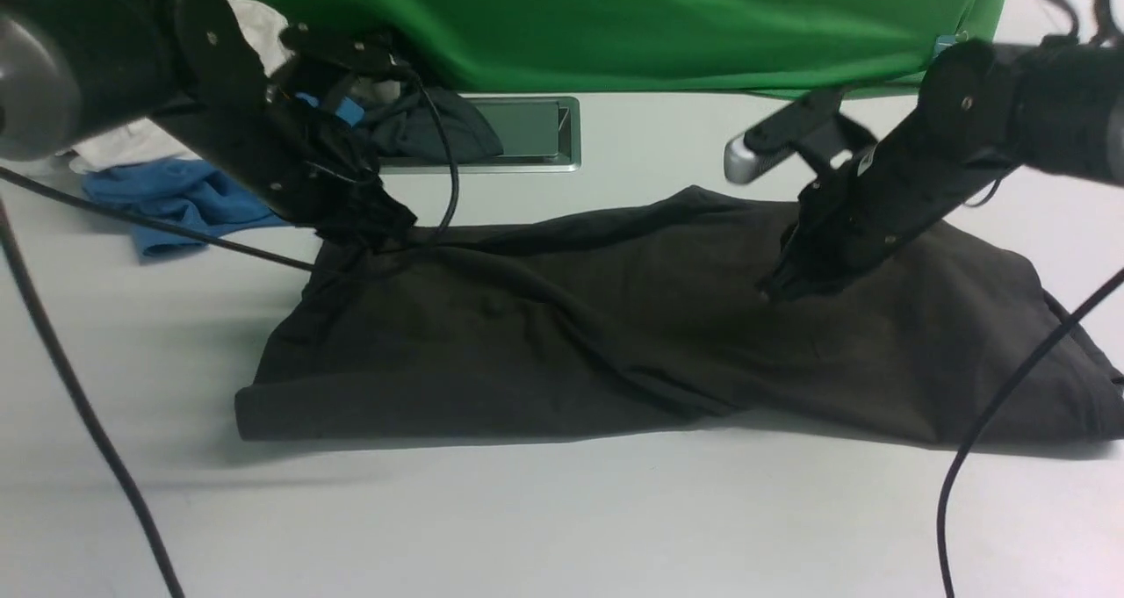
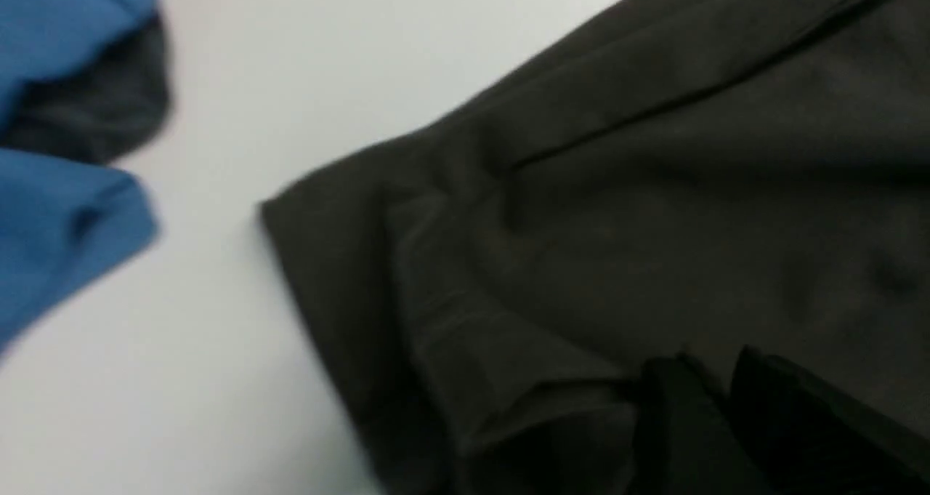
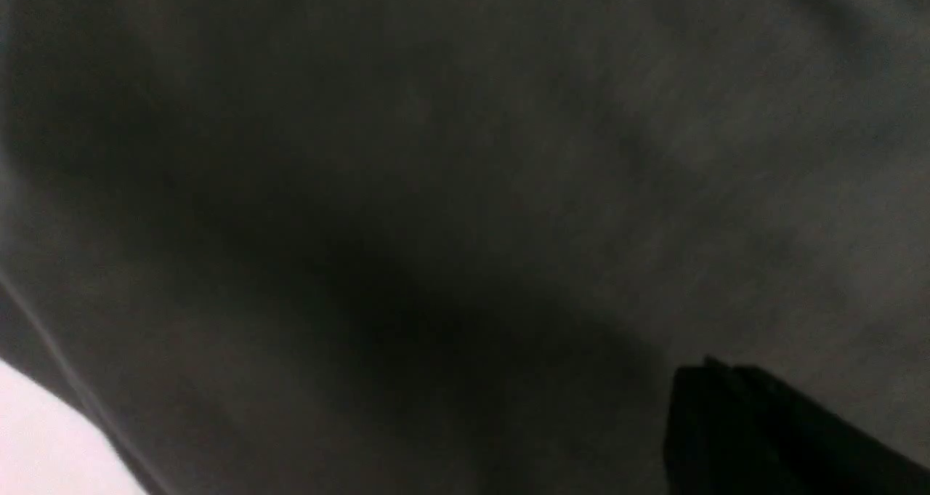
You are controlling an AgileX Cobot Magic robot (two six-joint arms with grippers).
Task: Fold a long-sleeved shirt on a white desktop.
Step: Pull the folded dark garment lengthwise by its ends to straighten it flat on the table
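The long-sleeved shirt (image 1: pixel 615 335) lies as a wide, dark black-brown band across the white desktop (image 1: pixel 562 510); its chest print is hidden. At the shirt's far left corner my left gripper (image 1: pixel 373 229) is nearly shut above the cloth, and a ridge runs from the corner along the far edge. In the left wrist view its two dark fingers (image 2: pixel 676 408) stand close together over a fold of the shirt (image 2: pixel 654 190). My right gripper (image 1: pixel 780 289) is shut, with its tip against the shirt's right half. The right wrist view shows flat shirt cloth (image 3: pixel 436 153) in front of the right gripper (image 3: pixel 716 371).
Behind the left arm lie a blue garment (image 1: pixel 176 198), a white cloth (image 1: pixel 132 146) and a smaller dark grey garment (image 1: pixel 430 128) next to the silver-framed hatch (image 1: pixel 536 133). A green backdrop (image 1: pixel 615 18) closes the back. Black cables (image 1: pixel 79 405) trail across both front sides.
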